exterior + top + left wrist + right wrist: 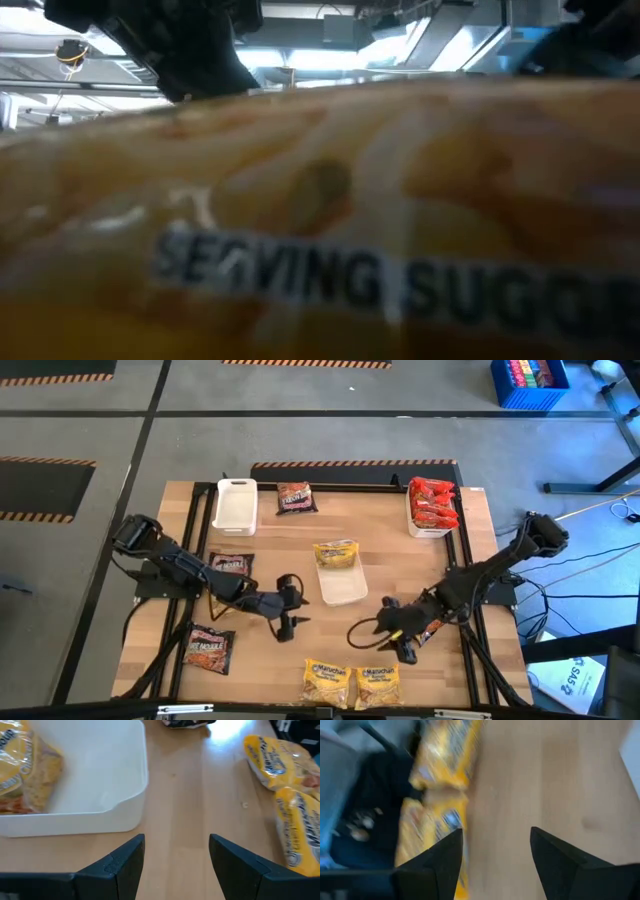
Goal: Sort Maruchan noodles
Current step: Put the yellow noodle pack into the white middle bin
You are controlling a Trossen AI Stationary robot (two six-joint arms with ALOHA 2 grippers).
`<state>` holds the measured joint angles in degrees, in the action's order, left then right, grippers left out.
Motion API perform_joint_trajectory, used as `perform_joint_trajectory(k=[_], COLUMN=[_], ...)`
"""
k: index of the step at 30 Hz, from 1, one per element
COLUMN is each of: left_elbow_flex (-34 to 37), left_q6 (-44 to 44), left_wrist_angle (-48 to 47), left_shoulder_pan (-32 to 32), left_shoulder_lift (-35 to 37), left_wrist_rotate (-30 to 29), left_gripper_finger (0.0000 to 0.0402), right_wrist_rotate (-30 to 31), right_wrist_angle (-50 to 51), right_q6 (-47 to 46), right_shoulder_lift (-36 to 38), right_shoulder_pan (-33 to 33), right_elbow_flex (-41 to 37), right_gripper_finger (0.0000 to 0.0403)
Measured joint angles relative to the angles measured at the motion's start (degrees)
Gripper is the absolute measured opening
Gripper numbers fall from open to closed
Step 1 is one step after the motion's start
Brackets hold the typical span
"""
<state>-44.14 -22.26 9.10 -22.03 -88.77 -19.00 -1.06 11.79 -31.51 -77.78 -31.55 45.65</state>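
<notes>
Looking straight down: the left claw (288,607) hangs over the middle of the tabletop (380,550), just beside the centre tray (345,588), and its fingers (122,862) are spread with nothing but bare wood between them. The right claw (400,632) is well above the front right part of the tabletop, fingers (445,855) also spread and holding nothing.

Now the noodles. One yellow packet (336,553) lies at the far end of the centre tray, partly over its rim; the left wrist view shows it tucked into a corner of that tray (115,795). Two more yellow packets (350,684) sit side by side at the front edge, touching, and they fill the low view almost completely, printed lettering right up against the lens (380,280). The right wrist view catches those same two, blurred, beside the right claw.

Red packets (433,502) are piled in the tray (428,532) at the far right corner. A dark packet (296,498) lies on the wood just beside the empty white tray (235,503) at the far left. Another dark packet (230,566) rests under the left arm, and a third (209,648) lies near the front left corner.
</notes>
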Motion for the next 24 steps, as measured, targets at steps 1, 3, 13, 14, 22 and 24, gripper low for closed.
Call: perform_joint_trajectory(k=[1,3,13,14,22,24], left_elbow_flex=[0.00,0.02,0.04,0.04,0.04,0.04], left_q6=[-0.15,-0.23,-1.40,-1.40,-1.60,-1.68], left_wrist_angle=[0.13,1.09,0.66,0.73,0.81,0.81], left_shoulder_pan=[-0.45,-1.57,-4.99,-5.05,-4.73,-4.73], left_shoulder_lift=[0.00,-0.31,-0.98,-0.98,-0.98,-0.98], left_wrist_rotate=[-0.08,-0.74,-2.71,-2.67,-1.29,-0.94], left_gripper_finger=[0.0215,0.0215,0.0215,0.0215,0.0215,0.0215], right_wrist_rotate=[0.18,1.09,-3.82,-5.24,-10.69,-11.92], right_wrist_angle=[-1.96,-5.51,-10.05,-9.22,-8.46,-8.60], right_q6=[0.03,-0.59,-12.93,-13.06,-18.12,-18.62], right_shoulder_lift=[-0.13,-0.37,-8.14,-8.91,-14.45,-16.01], right_shoulder_pan=[0.03,0.00,-2.04,-2.44,-3.85,-3.70], right_elbow_flex=[0.00,0.00,0.09,-0.01,0.02,0.02], right_gripper_finger=[0.0209,0.0209,0.0318,0.0333,0.0391,0.0389])
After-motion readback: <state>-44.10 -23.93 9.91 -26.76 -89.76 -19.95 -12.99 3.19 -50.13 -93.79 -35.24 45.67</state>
